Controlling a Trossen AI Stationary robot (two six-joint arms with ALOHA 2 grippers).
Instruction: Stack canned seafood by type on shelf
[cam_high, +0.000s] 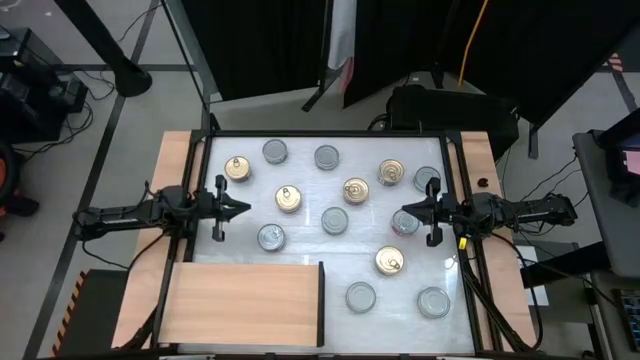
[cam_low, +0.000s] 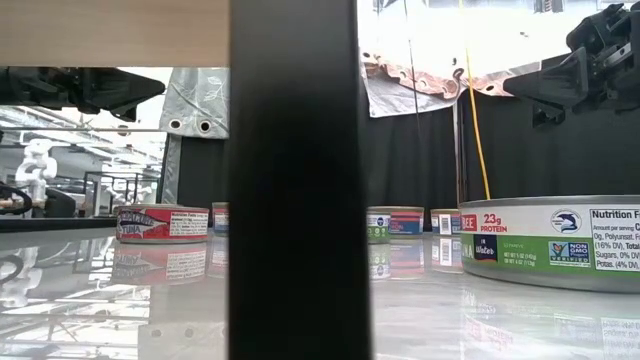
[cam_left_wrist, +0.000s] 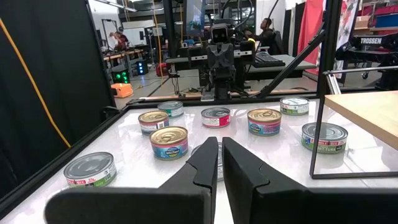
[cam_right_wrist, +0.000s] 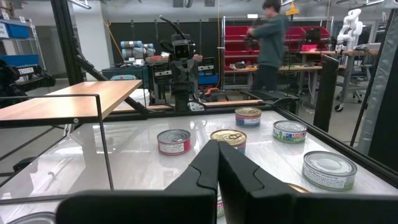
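— Nearest the low camera, what was seen?

— One flat round tin with a silver lid and a green-and-white label (cam_low: 556, 243) was seen close at the right, and a broad dark upright (cam_low: 293, 180) blocked the middle. A red-labelled tin (cam_low: 162, 222) was set farther back on the glossy white tabletop (cam_high: 305, 252).

— Where were the cans placed?

— Thirteen small round tins could be counted from above, all scattered on the tabletop. Five gold pull-tab lids were noted, among them one (cam_high: 288, 198) near the middle and one (cam_high: 390, 261) toward the right. Silver lids were spread among them, such as one (cam_high: 270, 237) beside the left arm.

— And the shelf?

— The light-brown rectangular wooden board (cam_high: 245, 303) with its thin dark upright edge was found at the front left of the table. No tin was resting on it.

— How were the arms held?

— The left gripper (cam_high: 243, 209) was held at the table's left side, fingers almost pressed together, nothing pinched. The right gripper (cam_high: 403, 214) was poised at the right side, next to a tin, fingers pressed fully together and empty.
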